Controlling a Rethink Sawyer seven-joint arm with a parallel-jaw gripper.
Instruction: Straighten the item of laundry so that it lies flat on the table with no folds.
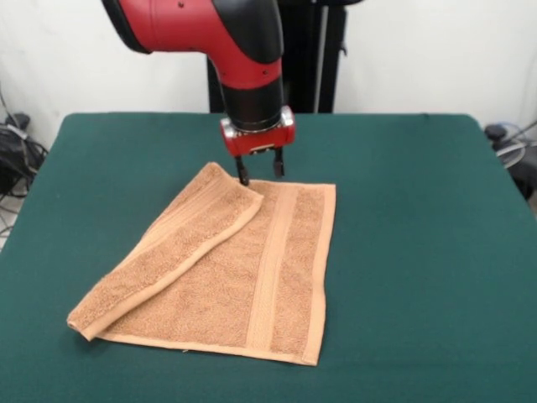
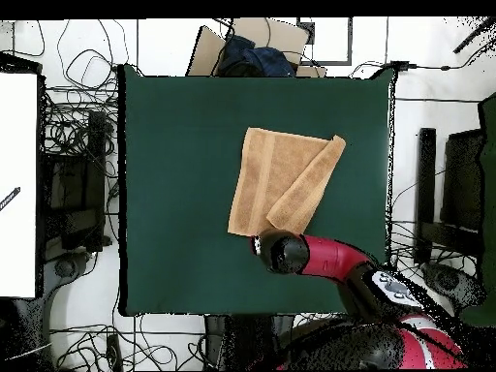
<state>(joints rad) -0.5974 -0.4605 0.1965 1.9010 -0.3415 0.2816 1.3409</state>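
The peach-orange towel (image 1: 252,277) lies in the middle of the dark green table (image 1: 419,210). Its left side is folded over into a long diagonal flap (image 1: 168,252), which runs from the far edge to the near left corner. The rest lies flat, with a woven band along the right side. My gripper (image 1: 260,170) hangs straight down at the towel's far edge, beside the flap's top corner. Its fingers are apart and hold nothing. In the overhead view the towel (image 2: 271,170) shows the flap (image 2: 312,184) on its right, and the arm's wrist (image 2: 282,252) hides the gripper.
The robot's pedestal (image 1: 310,59) stands behind the table's far edge. In the overhead view, cables and dark equipment (image 2: 77,184) surround the table (image 2: 174,174). A cardboard box (image 2: 254,44) lies past its top edge and a white panel (image 2: 19,184) at the left.
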